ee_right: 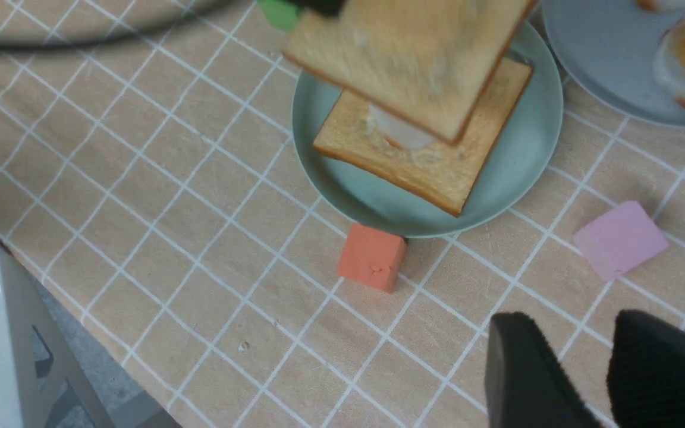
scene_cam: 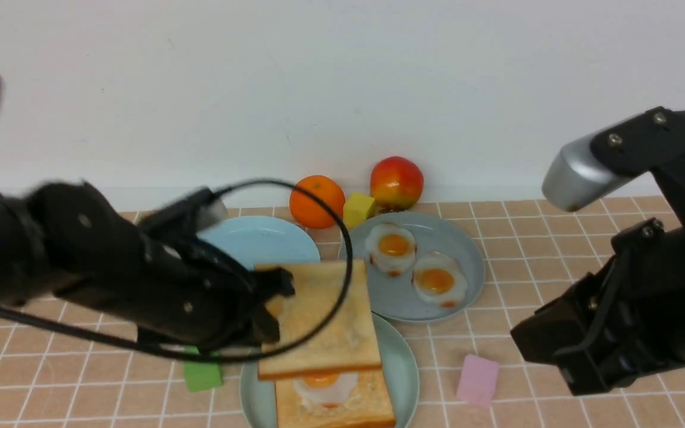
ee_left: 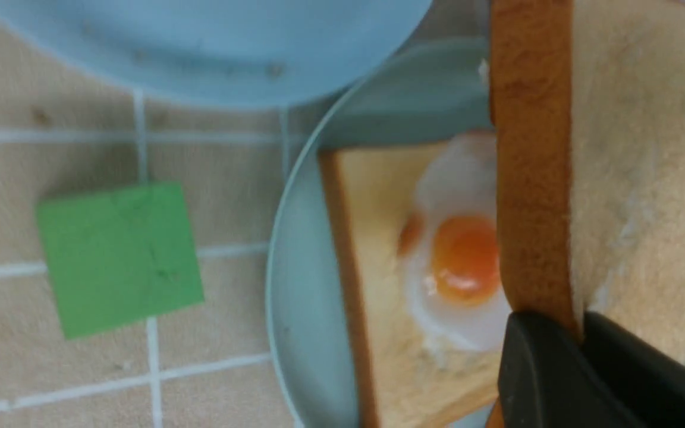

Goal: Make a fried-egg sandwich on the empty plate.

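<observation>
The left gripper (scene_cam: pixel 271 303) holds the top toast (scene_cam: pixel 324 321) above the green plate (scene_cam: pixel 407 356). It should line up the edges over the egg (scene_cam: pixel 326 386), then lower gently. The right gripper (ee_right: pixel 574 362) is open, off to the plate's right.

Black, rounded arms (scene_cam: pixel 663 255) carry silver screws and black cables (scene_cam: pixel 342 285).

Your free room, front view: bare surface (scene_cam: pixel 547 261), right of centre, between grey-blue plate (scene_cam: pixel 378 291) and right arm (scene_cam: pixel 622 285) | Your obstacles: pink block (scene_cam: pixel 477 380), lower right of centre; left arm's looping cable (scene_cam: pixel 345 279), centre.
</observation>
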You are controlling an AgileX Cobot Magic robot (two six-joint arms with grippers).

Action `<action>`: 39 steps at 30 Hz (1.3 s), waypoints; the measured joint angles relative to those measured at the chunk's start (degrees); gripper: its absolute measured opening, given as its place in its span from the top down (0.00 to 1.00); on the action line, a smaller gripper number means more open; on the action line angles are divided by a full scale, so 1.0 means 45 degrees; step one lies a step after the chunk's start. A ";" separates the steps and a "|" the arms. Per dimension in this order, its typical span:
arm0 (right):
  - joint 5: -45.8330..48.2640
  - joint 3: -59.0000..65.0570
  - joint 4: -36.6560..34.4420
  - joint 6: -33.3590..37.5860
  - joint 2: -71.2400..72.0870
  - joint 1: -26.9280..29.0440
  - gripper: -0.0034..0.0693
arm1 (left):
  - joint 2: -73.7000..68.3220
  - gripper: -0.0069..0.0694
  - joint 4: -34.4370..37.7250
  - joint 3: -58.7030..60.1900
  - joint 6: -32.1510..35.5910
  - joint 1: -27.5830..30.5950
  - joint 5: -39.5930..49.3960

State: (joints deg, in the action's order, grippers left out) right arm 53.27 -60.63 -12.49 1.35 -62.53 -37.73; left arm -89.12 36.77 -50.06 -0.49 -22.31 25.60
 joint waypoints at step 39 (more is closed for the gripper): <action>-0.1490 0.1169 0.5338 -0.4250 0.5334 0.0000 0.97 | 0.7798 0.59 -0.0237 0.0113 0.1243 0.0762 0.4634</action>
State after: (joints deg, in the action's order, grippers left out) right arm 46.56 -55.37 11.53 -17.77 -38.53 -37.73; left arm -54.03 35.71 -49.55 5.10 -18.88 46.45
